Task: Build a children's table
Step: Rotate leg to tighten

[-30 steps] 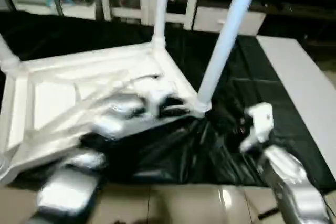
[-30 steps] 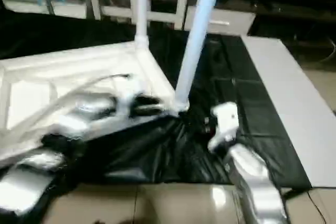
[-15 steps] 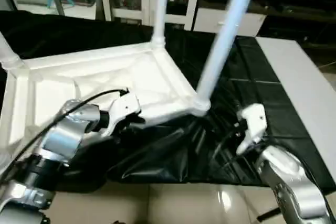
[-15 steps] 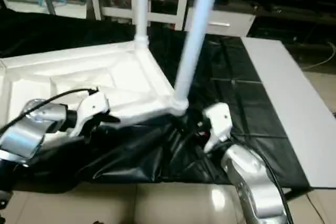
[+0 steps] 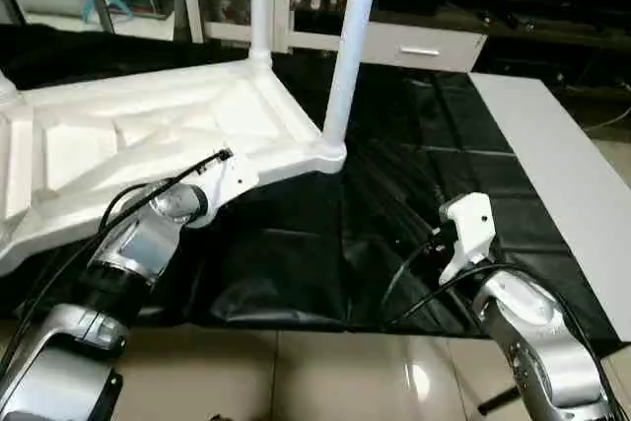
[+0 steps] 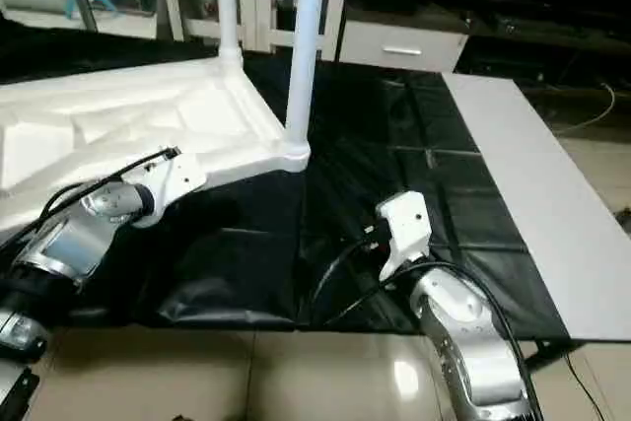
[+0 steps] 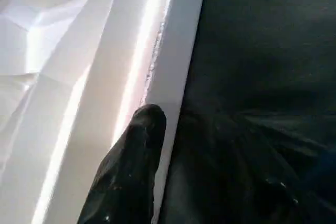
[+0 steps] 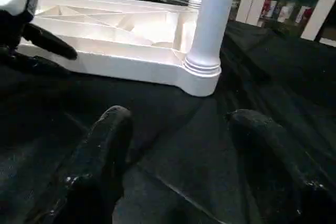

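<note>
The white tabletop [image 5: 148, 135] lies upside down on the black cover, ribs facing up. Two white legs [image 5: 345, 46] [image 5: 259, 2] stand upright in its far and right corner sockets. My left gripper [image 5: 237, 176] is at the tabletop's near rim, left of the nearer leg. One black finger [image 7: 142, 145] shows at the rim, and the gripper is partly open, not shut on the rim. My right gripper [image 8: 178, 124] hovers open over the black cover, short of the corner socket [image 8: 199, 74], with nothing between its fingers.
The black cover [image 5: 394, 194] is wrinkled near the front edge. A grey-white panel [image 5: 552, 165] runs along the right side. Cabinets and a drawer unit [image 5: 419, 46] stand behind. Tiled floor [image 5: 335, 372] lies in front, and cables loop off both wrists.
The view has shifted and steadied. The tabletop lies flatter and its legs stand more upright. My left arm has drawn back along the near rim; the right gripper has stayed open.
</note>
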Motion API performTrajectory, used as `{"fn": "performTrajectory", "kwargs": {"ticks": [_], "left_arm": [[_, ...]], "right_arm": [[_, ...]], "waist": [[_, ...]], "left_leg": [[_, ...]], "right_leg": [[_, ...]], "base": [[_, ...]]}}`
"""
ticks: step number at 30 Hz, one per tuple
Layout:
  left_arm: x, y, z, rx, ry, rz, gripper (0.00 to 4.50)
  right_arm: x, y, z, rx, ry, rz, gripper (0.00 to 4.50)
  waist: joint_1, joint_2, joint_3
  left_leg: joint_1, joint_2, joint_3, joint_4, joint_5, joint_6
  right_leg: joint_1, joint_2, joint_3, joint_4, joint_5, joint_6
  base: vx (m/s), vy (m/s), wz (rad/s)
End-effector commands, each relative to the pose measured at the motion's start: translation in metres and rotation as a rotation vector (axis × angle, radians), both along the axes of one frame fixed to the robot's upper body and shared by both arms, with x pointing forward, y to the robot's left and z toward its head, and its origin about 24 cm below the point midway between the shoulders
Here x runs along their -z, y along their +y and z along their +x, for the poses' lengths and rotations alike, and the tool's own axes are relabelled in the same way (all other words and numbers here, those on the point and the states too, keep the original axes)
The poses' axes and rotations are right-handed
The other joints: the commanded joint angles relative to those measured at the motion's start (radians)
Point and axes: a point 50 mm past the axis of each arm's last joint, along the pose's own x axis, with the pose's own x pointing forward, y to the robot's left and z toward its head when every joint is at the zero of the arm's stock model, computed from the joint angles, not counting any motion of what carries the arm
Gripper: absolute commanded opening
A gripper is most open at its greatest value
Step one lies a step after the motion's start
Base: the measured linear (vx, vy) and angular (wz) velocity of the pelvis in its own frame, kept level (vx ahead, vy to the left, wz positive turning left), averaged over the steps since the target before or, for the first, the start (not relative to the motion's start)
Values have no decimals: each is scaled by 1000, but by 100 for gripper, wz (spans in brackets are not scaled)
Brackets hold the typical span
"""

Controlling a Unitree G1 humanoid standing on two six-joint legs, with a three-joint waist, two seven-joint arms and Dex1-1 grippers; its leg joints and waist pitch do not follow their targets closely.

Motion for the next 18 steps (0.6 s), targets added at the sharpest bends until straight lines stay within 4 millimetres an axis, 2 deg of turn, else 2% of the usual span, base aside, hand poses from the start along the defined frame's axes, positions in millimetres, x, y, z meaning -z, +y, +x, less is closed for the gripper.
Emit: {"fn": "performTrajectory", "kwargs": {"ticks": [1, 2, 4, 5, 7, 8, 9, 10, 11, 12, 13, 14, 15, 16, 17, 18], "left_arm": [[-1, -7, 6, -9, -69, 3, 193], [0, -9, 5, -7, -72, -12, 193], [1, -12, 5, 0, -101, -22, 193], [1, -12, 5, 1, -105, -24, 193], [-2, -19, 0, -54, -204, -205, 193], [-8, -23, -7, -99, -301, -388, 193], [-8, -23, -7, -99, -301, -388, 193], [-19, -16, -27, -188, -480, -652, 211], [-25, -7, -42, -234, -585, -739, 221], [-28, -2, -51, -247, -649, -761, 221], [-31, 2, -59, -256, -711, -775, 227], [-32, 2, -59, -256, -712, -776, 233], [-43, 7, -76, -260, -865, -765, 233], [-49, 10, -85, -268, -943, -756, 259], [-56, 13, -92, -287, -1021, -717, 259], [-63, 16, -97, -315, -1083, -693, 269]], "right_arm": [[0, -4, 0, 36, -9, -7, 323], [0, -4, 0, 40, -10, -9, 323], [0, -5, 0, 49, -11, -8, 323], [1, -5, 0, 51, -12, -8, 323], [0, -3, -3, 65, -21, 31, 323], [-3, -1, -6, 70, -33, 72, 323], [-3, -1, -6, 70, -33, 72, 323], [-6, 0, -12, 88, -51, 124, 323], [-7, 0, -14, 101, -61, 144, 323], [-7, 1, -15, 107, -68, 146, 323], [-6, 1, -16, 112, -75, 147, 323], [-6, 1, -16, 112, -75, 147, 323], [-5, 2, -16, 117, -79, 151, 323], [-5, 3, -16, 116, -80, 155, 323], [-5, 4, -15, 113, -81, 157, 323], [-5, 5, -13, 107, -84, 161, 323]], "waist": [[6, 22, -61], [8, 18, -63], [12, 17, -66], [14, 25, -67], [16, 28, -69], [20, 34, -69], [21, 33, -73], [24, 32, -74], [23, 27, -71], [23, 28, -73], [17, 28, -68], [16, 32, -65], [15, 21, -62], [14, 20, -55], [12, 24, -52], [11, 24, -49]], "left_leg": [[7, 27, -21, -74, -306, -4], [7, 29, -20, -73, -295, -3], [4, 30, -19, -70, -262, -1], [3, 30, -18, -69, -244, 0], [0, 29, -17, -65, -221, 3], [-2, 30, -18, -64, -216, 11], [-2, 34, -19, -60, -211, 17], [-2, 32, -16, -58, -198, 30], [-17, 39, -19, -62, -196, 40], [-15, 41, -20, -62, -202, 43], [-14, 36, -15, -63, -227, 56], [-6, 33, -11, -63, -263, 56], [-3, 33, -10, -64, -282, 54], [-8, 36, -15, -71, -311, 45], [-2, 39, -16, -73, -346, 31], [1, 36, -18, -74, -365, 23]], "right_leg": [[35, -56, 51, -82, -339, -95], [36, -56, 51, -76, -291, -113], [42, -57, 53, -65, -226, -138], [43, -55, 53, -62, -176, -151], [49, -55, 52, -52, -105, -176], [51, -58, 52, -49, -79, -193], [55, -64, 53, -44, -51, -211], [54, -59, 52, -43, -24, -225], [64, -67, 52, -42, -1, -239], [63, -67, 49, -40, -10, -238], [56, -58, 47, -50, -62, -216], [48, -52, 48, -62, -142, -185], [46, -51, 48, -67, -186, -169], [48, -55, 48, -75, -269, -137], [40, -51, 47, -82, -344, -105], [36, -49, 47, -87, -393, -78]], "base": [[0, 0, 0], [0, 0, 0], [0, 0, 0], [0, 0, 0], [0, 0, 0], [0, 0, 0], [0, 0, 0], [0, 0, 0], [0, 0, 0], [0, 0, 0], [0, 0, 0], [0, 0, 0], [0, 0, 0], [0, 0, 0], [0, 0, 0], [0, 0, 0]]}}
